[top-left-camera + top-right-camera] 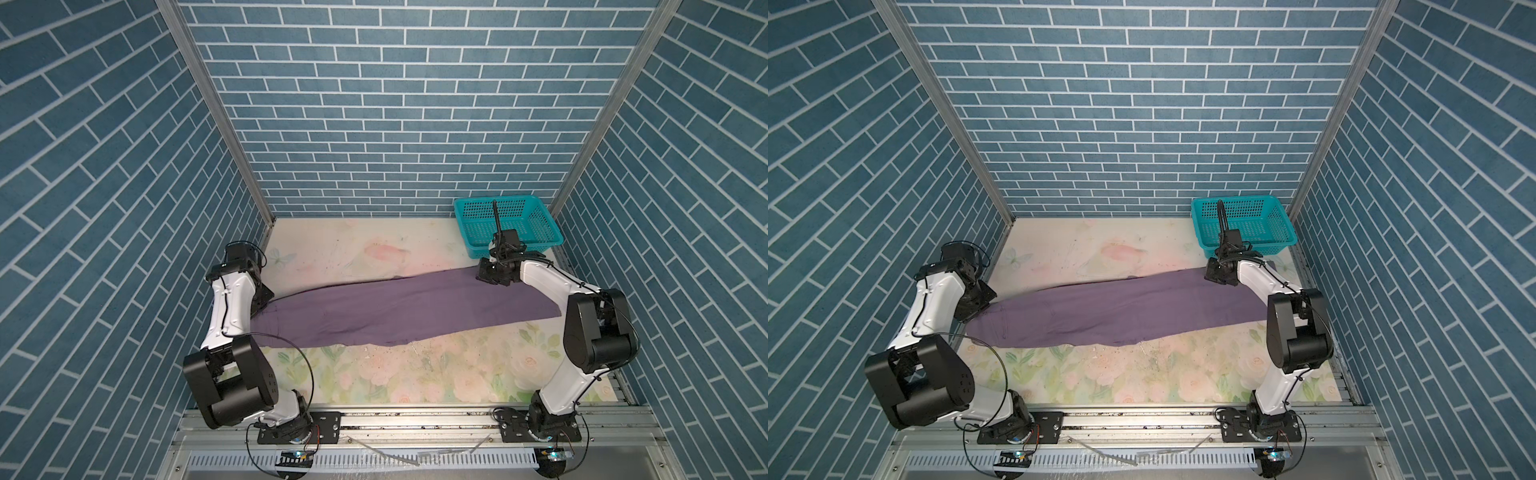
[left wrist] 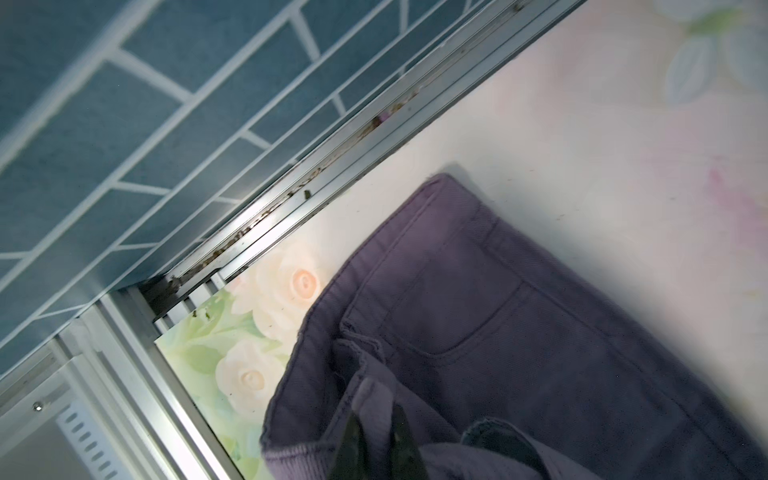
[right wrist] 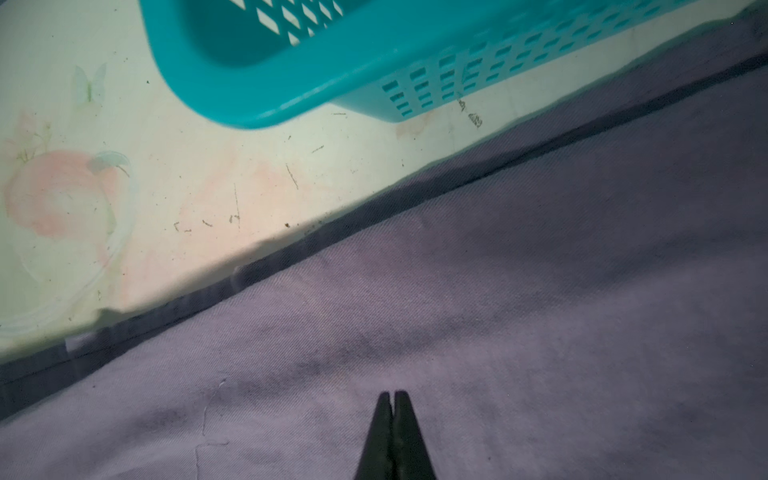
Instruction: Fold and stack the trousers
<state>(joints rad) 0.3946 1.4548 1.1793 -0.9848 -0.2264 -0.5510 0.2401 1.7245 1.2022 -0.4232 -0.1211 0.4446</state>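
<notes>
Both the left arm (image 1: pixel 239 299) and right arm (image 1: pixel 544 276) are showing white shell links and blocky black joint housings. Thin black cables (image 1: pixel 225 309) are running along the shells and looping free near the black base plates (image 1: pixel 326 428), which are carrying silver screws. The fingers (image 3: pixel 409 436) are looking dark, tapering to narrow tips.

Robot lab test cell, blue brick-print wall panels (image 1: pixel 399 104), aluminium frame posts (image 1: pixel 219 112), floral-print tabletop (image 1: pixel 395 374), slotted mounting rail (image 1: pixel 415 422)
</notes>
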